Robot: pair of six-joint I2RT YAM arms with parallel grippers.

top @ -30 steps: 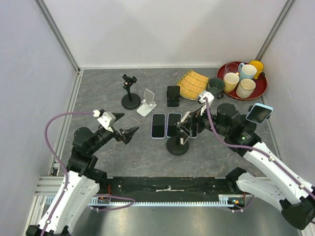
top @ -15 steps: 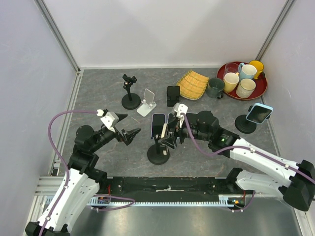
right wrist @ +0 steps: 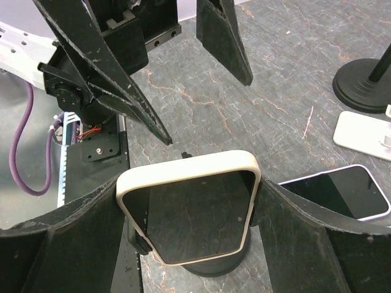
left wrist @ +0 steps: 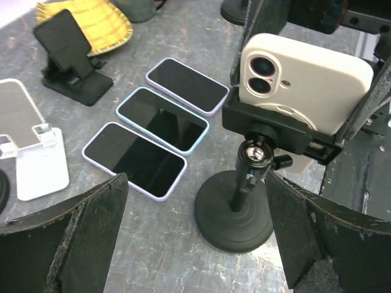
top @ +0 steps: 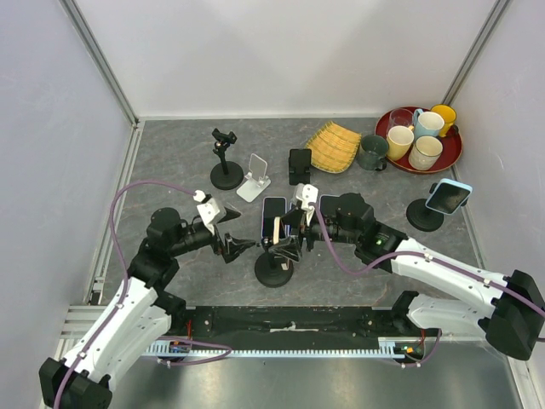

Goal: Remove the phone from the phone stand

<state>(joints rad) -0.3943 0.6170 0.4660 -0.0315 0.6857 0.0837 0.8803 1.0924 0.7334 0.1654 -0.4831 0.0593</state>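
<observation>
Grey marbled tabletop [top: 170, 162] beneath phone [left wrist: 305, 79], white walls [top: 281, 51]

The phone [left wrist: 305, 85] wears a cream case, with twin camera lenses at one end of its back and a dark, unlit screen on the other face. It stands upright in portrait, clamped in the black phone stand [left wrist: 235, 215] — round base, thin stem, ball joint under the cradle. The stand sits upright on the grey table [top: 170, 162], around its middle.

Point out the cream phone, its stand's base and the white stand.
cream phone [left wrist: 311, 85], left wrist view, its back
base [left wrist: 219, 223], left wrist view, disc top
white stand [top: 257, 166], top view, backrest
</observation>
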